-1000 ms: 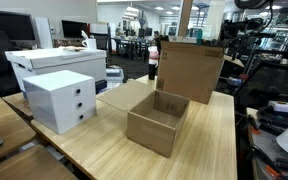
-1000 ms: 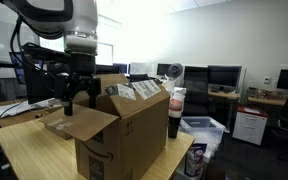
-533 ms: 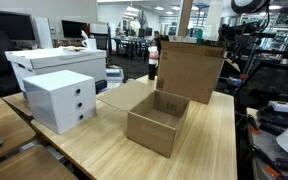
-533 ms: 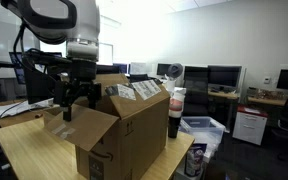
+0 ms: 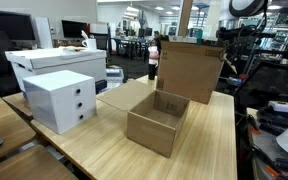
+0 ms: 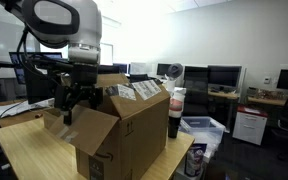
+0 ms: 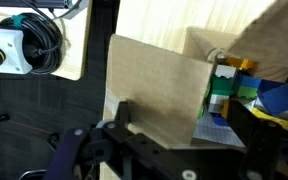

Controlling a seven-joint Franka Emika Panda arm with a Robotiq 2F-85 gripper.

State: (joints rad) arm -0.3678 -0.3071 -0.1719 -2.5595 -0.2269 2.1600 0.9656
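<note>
Gripper: spread wide and holding nothing, it hangs at centre left of an exterior view, a finger pressing down the flap of the tall cardboard box.
Fingers: dark, set well apart along the lower edge of the wrist view.
Box: the tall cardboard box stands open-topped on the wooden table, at lower centre of an exterior view and right of centre in an exterior view.
In the way: the flap fills the middle of the wrist view, directly beneath the jaws, and is folded outward, clear of the box's inside.
Contents: colourful items show at the right of the wrist view past the flap's edge; they are toy building bricks.
Bottle: white and pink above, black below, upright, just beside the box at centre right.
Small open box: centre of frame, near the tall one.
White drawer unit: left of frame, well apart from both boxes.
White device: upper left of the wrist view, with a coiled cable.
</note>
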